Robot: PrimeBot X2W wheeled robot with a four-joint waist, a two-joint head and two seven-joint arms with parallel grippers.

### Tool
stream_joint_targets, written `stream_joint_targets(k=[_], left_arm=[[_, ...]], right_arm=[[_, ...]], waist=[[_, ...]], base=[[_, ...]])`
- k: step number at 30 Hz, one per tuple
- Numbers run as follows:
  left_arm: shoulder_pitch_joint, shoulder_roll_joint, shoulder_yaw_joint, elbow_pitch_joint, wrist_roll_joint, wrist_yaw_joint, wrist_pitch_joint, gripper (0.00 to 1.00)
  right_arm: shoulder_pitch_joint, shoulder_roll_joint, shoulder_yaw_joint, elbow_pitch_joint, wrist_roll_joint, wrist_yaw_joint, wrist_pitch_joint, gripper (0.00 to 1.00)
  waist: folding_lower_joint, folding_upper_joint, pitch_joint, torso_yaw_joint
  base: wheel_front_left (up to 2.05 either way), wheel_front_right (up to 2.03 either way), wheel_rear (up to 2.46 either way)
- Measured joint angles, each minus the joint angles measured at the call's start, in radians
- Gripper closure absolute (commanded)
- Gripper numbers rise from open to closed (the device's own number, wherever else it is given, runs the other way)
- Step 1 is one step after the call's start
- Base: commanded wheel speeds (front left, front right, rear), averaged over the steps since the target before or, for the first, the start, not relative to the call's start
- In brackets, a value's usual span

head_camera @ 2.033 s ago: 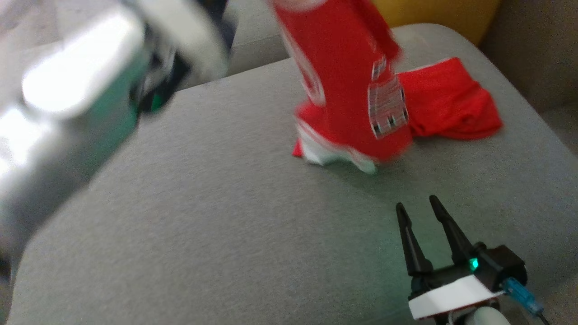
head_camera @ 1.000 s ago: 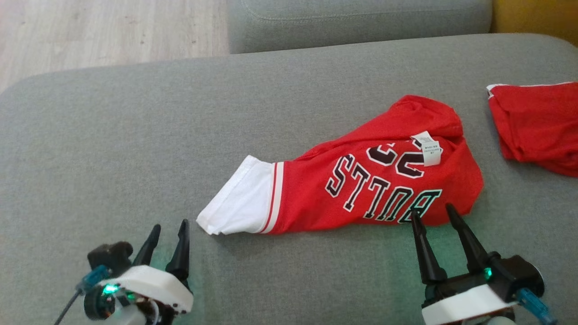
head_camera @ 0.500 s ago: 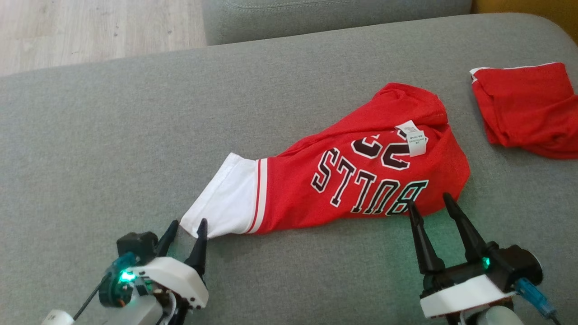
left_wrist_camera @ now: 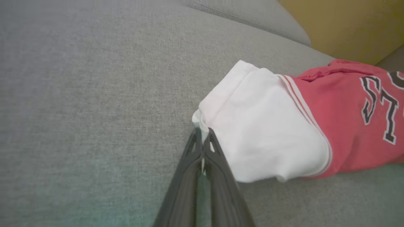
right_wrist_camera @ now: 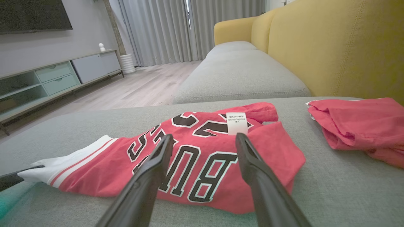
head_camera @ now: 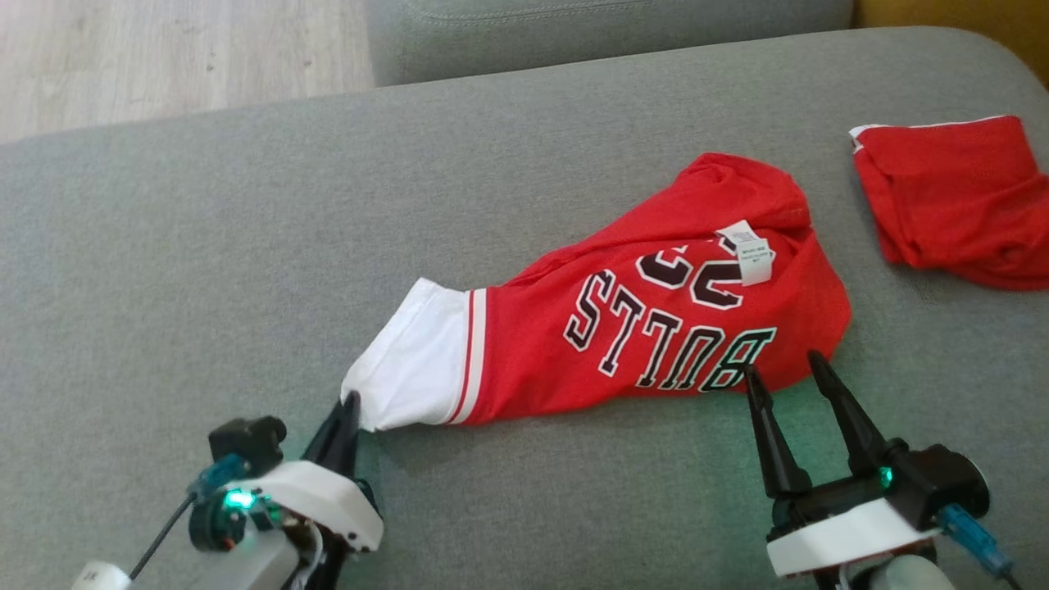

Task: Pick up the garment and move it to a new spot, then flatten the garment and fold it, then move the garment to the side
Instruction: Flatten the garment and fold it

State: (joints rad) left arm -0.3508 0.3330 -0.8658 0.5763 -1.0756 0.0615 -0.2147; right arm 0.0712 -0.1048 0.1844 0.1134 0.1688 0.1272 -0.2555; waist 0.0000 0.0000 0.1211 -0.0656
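The garment is a red jersey with black "BULLS" lettering and a white end, lying crumpled across the grey cushion. My left gripper is shut on the corner of the white end; in the left wrist view a pinch of white cloth sits between the closed tips of the left gripper, with the rest of the garment spread beyond them. My right gripper stands open at the garment's near red edge. In the right wrist view the right gripper has its fingers spread just before the garment.
A second red cloth lies bunched at the cushion's right end, and it appears as a red cloth in the right wrist view. Another grey cushion adjoins at the back. Yellow sofa back rises on the right; wooden floor at far left.
My left gripper has closed on the corner of the garment's white end, which has bunched slightly toward it. The right gripper has stayed open in place.
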Motion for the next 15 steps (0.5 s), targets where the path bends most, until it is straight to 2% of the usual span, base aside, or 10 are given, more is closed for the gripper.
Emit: stream_joint_targets(k=[4,6,9,10,15], left_arm=[[-0.029,0.026,0.010,-0.025,0.091,0.033,-0.024,1.00],[-0.086,0.065,0.026,-0.055,0.150,0.047,-0.026,1.00],[-0.139,0.090,0.028,-0.079,0.190,0.053,-0.034,1.00],[-0.166,0.104,0.026,-0.093,0.220,0.056,-0.033,1.00],[-0.235,0.108,0.024,-0.113,0.250,0.053,-0.033,1.00]], right_arm=[[-0.005,-0.021,0.007,0.009,0.012,0.000,0.000,0.00],[-0.054,-0.072,0.017,0.045,0.056,0.000,0.000,0.00],[-0.150,-0.141,0.037,0.098,0.135,0.000,0.007,0.00],[-0.219,-0.189,0.043,0.123,0.208,0.000,0.050,0.00],[-0.374,-0.304,0.077,0.181,0.375,0.000,0.198,0.00]], waist=[[0.0000,0.0000,0.013,0.012],[0.0000,0.0000,0.032,0.023],[0.0001,0.0000,0.058,0.036],[0.0001,0.0000,0.080,0.045],[0.0002,0.0000,0.132,0.069]], base=[[0.00,0.00,0.00],[0.00,0.00,0.00],[0.00,0.00,0.00],[0.00,0.00,0.00],[0.00,0.00,0.00]])
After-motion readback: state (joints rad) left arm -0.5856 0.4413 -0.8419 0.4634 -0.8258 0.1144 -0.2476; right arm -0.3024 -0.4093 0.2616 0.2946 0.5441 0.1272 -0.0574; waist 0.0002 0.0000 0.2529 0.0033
